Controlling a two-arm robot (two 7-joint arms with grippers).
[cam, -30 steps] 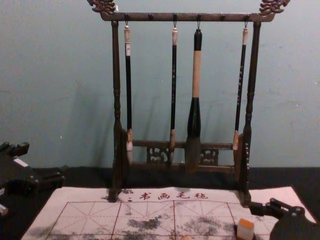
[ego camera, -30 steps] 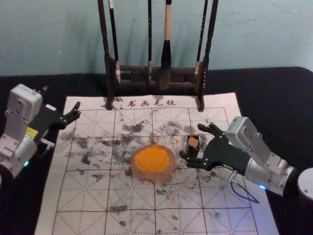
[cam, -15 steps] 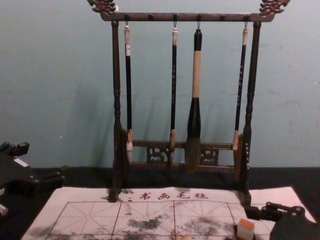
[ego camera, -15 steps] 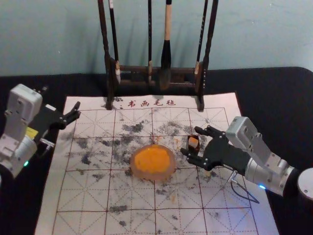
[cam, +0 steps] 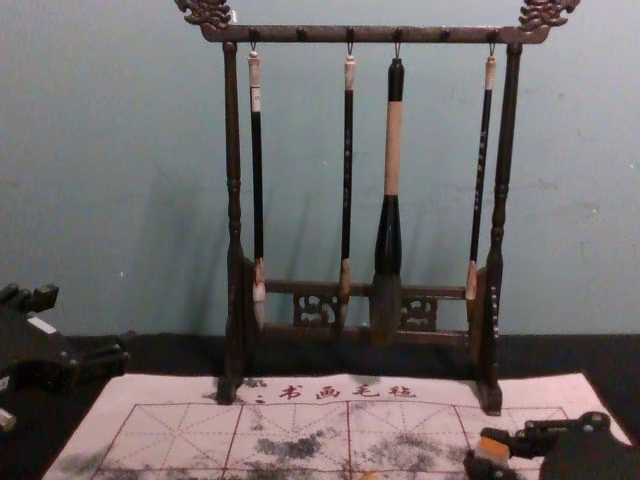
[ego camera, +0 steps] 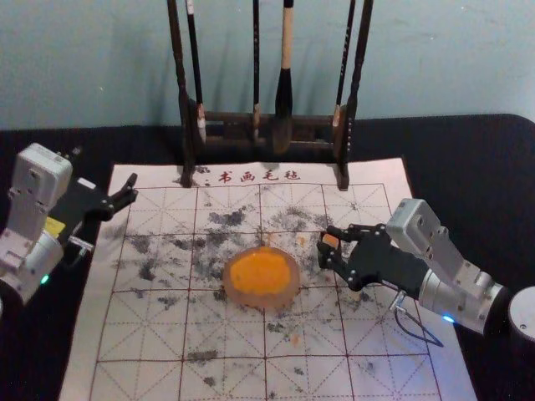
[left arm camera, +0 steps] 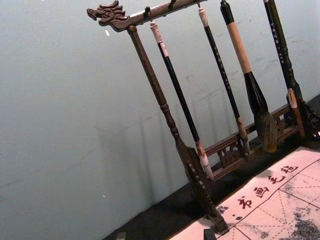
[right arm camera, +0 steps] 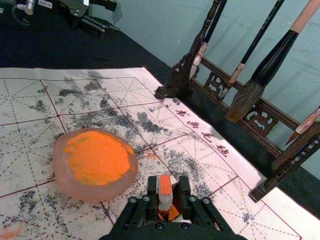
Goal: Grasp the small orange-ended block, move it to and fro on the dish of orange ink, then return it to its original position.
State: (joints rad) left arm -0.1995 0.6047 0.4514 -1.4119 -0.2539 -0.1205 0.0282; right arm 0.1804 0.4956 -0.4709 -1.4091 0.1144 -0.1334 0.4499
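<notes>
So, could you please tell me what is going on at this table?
The robot's right claw is shut on the small orange-ended block, its fingers on either side of it. The block is to the right of the dish of orange ink, not over it, so the to-and-fro on the ink is not under way at this moment. The left claw takes no part: it is open and empty, off by the mat's left edge.

"How many brushes [cam: 393,150]?"
"Four, on one rack [cam: 370,34] at the far side."
"And nearer?"
"One mat [ego camera: 142,334], one dish [ego camera: 249,299], one block [ego camera: 332,240] (orange-ended) right of it."
"Grippers?"
"Two: left gripper [ego camera: 105,166], right gripper [ego camera: 328,246]."
"Written characters [ego camera: 268,176]?"
"Four, along the mat's far edge."
</notes>
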